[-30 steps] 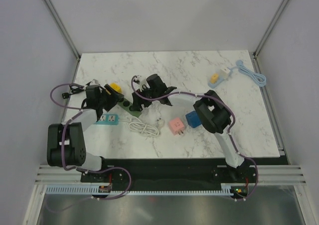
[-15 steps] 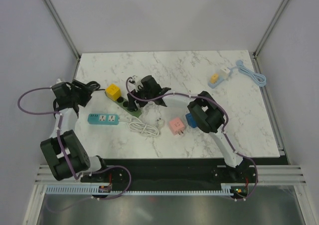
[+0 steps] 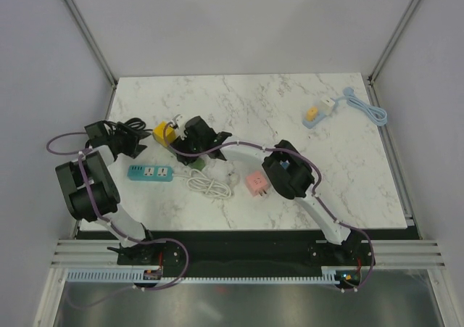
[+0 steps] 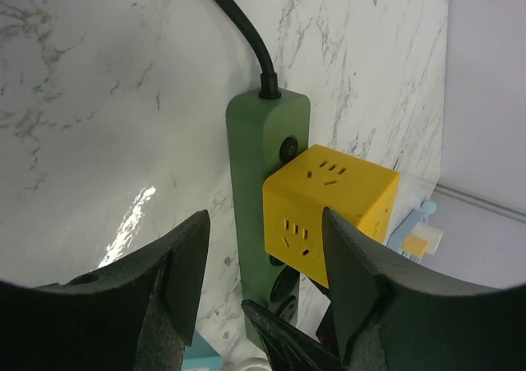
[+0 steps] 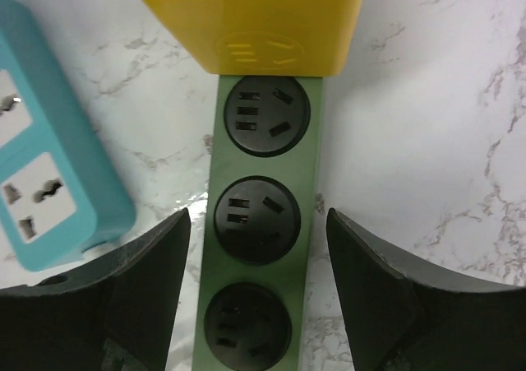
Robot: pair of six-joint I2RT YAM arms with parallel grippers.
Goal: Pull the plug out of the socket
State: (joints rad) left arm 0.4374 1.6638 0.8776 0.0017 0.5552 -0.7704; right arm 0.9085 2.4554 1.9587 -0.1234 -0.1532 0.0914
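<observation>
A yellow cube adapter (image 3: pixel 162 131) is plugged into the far end of a green power strip (image 3: pixel 196 163). In the left wrist view the cube (image 4: pixel 329 211) sits on the strip (image 4: pixel 255 165), whose black cord leaves at the top. My left gripper (image 3: pixel 139 143) is open and empty, just left of the cube, its fingers (image 4: pixel 181 256) apart from it. My right gripper (image 3: pixel 183 144) is open, low over the strip and hiding most of it from above. In its view the fingers (image 5: pixel 362 256) straddle the strip (image 5: pixel 261 223) below the cube (image 5: pixel 246 17).
A teal power strip (image 3: pixel 150 172) lies near the front left, also in the right wrist view (image 5: pixel 49 182). A white coiled cable (image 3: pixel 210 183), a pink cube (image 3: pixel 257 183) and a blue cube (image 3: pixel 279 169) lie mid-table. A light blue cable (image 3: pixel 366 108) lies back right.
My right gripper has moved left along the green strip to the yellow cube. My left gripper swung out to the left edge, then came back toward the cube.
</observation>
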